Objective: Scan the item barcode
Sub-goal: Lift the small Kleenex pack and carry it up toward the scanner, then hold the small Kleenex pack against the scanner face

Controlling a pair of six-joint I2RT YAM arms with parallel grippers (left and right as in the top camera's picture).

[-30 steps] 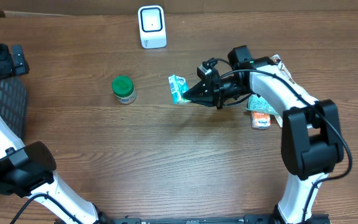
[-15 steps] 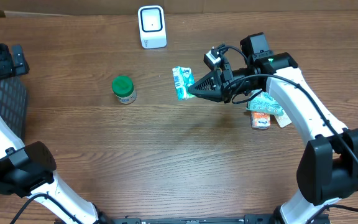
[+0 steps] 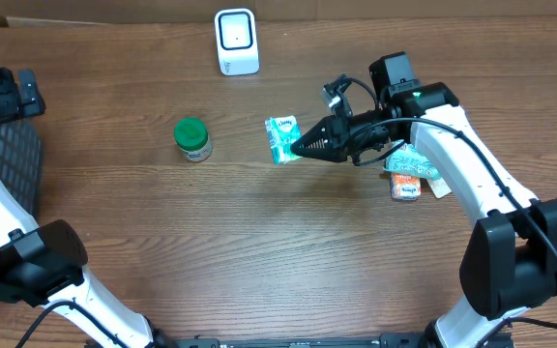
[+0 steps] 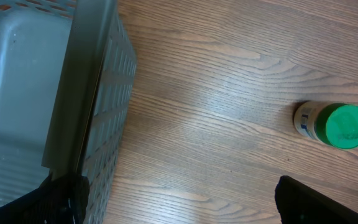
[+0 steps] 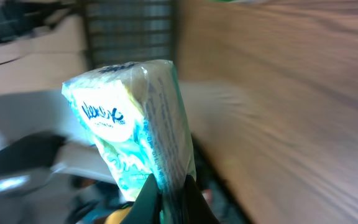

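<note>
Overhead: pack [image 3: 281, 138] well apart from scanner [image 3: 236, 42].

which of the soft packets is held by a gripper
The white-and-teal tissue packet, pinched in the right gripper; the other packets lie piled on the wooden table beside that arm.

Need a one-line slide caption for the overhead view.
Right tool grips a tissue pack over the wooden table, white scanner behind, green-lidded jar alongside.

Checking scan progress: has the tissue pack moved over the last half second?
Yes, slightly. In the overhead view the tissue pack, held by the right end effector, has drawn back from the white scanner.
</note>
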